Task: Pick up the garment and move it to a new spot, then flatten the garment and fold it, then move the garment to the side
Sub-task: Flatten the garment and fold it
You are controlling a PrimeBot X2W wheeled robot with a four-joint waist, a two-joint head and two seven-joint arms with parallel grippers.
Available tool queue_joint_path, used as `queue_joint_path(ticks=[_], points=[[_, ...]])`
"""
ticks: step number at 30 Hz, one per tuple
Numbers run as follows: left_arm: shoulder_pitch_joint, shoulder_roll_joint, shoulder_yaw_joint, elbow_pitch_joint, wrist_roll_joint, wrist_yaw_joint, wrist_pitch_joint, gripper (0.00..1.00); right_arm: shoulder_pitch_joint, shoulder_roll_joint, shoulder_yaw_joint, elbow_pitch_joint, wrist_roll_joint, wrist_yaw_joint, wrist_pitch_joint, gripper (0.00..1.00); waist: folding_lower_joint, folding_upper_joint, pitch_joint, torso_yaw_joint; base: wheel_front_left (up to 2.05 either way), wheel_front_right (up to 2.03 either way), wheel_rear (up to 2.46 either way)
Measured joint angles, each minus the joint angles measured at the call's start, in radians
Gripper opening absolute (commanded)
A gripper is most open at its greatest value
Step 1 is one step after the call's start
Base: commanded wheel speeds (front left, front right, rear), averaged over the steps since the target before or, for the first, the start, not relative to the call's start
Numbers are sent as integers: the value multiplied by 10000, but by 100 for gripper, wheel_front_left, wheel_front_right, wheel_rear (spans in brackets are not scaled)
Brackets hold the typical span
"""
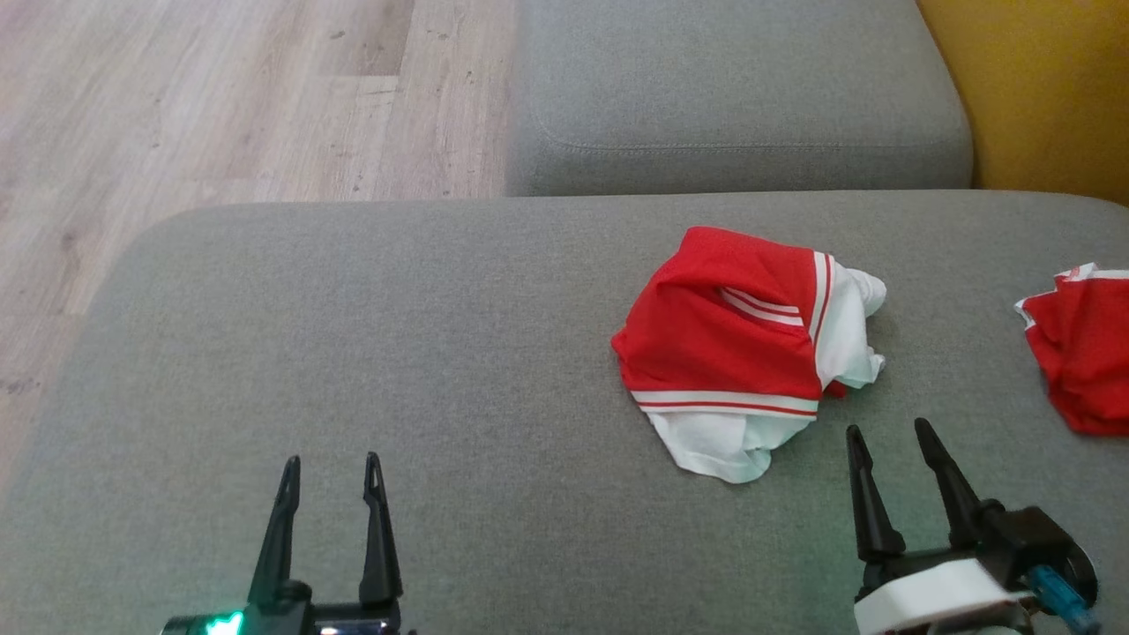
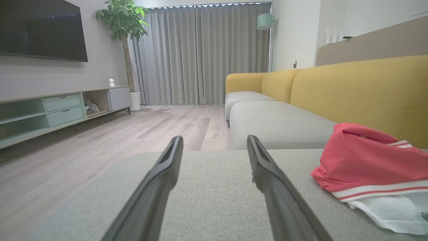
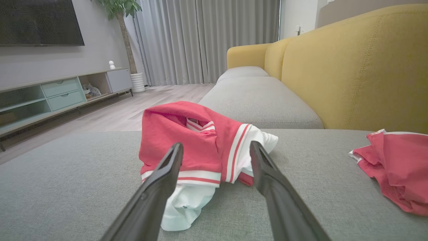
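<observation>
A second red garment (image 1: 1080, 353) is running off the right edge of the head view, which is cutting off its full shape. In the left wrist view, an open compartment of the TV cabinet (image 2: 63, 107) is holding a small greyish thing (image 2: 90, 107) too blurred to name. The garment (image 1: 732, 344) is lying crumpled on the grey sofa seat (image 1: 397, 353), right of centre. Its red cloth with white stripes is bunching over a white part. The right tool (image 1: 886, 428) is hovering just short of it, fingers spread and empty. The left tool (image 1: 332, 460) is hanging well apart to the left, likewise released.
</observation>
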Motion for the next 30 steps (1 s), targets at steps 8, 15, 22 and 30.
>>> queue_joint_path(ticks=[8, 15, 22, 30], points=[[-1, 0, -84, 119, 58, -2, 0, 100, 0, 0, 25, 33, 15, 0, 0, 100, 0, 0, 38, -93, 0, 0, 0], [-43, 4, -268, 447, 157, 44, 0, 100, -14, 0, 242, 29, -8, 0, 0, 100, 0, 0, 174, -483, 0, 0, 0], [-1042, 13, -1262, 1417, 349, -420, 2, 100, -76, 0, 573, -107, -169, 0, 2, 100, 0, 0, 532, -1507, 0, 0, 0], [-3302, 0, -2909, 3810, 470, -1352, 0, 100, -545, -2, 905, -405, -211, 0, 2, 100, 1, 0, 1271, -2930, 0, 0, 0]])
